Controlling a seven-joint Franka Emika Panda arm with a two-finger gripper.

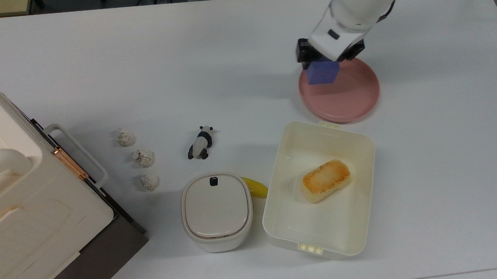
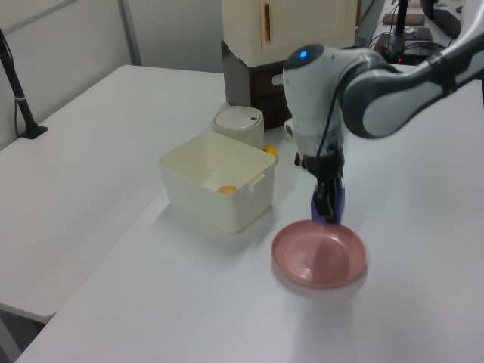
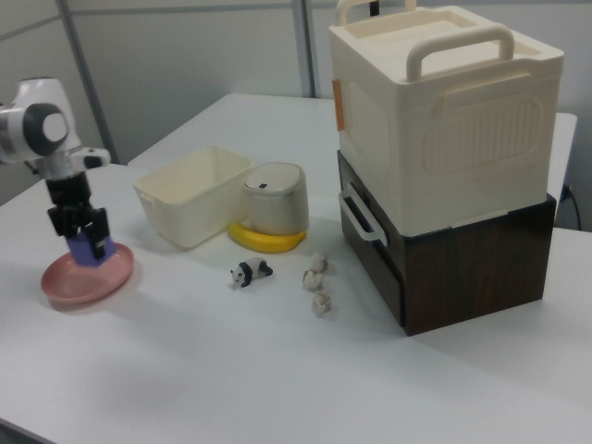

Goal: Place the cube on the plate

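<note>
Carry step, nearly there: the gripper (image 1: 324, 62) is clamped on the cube (image 1: 323, 72), holding it just above the plate (image 1: 349, 101) near its 10 o'clock rim in the top view. Next it should probably shift toward centre, lower, then let go

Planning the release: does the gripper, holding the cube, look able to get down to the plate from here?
Probably yes. The gripper holds the cube above the plate, near its rim, and nothing lies on the plate beneath.

A white table (image 1: 97, 58) carries the plate (image 1: 349, 99), a cream container (image 1: 279, 215), a lidded pot (image 1: 216, 210) and a toy panda (image 1: 200, 142).
</note>
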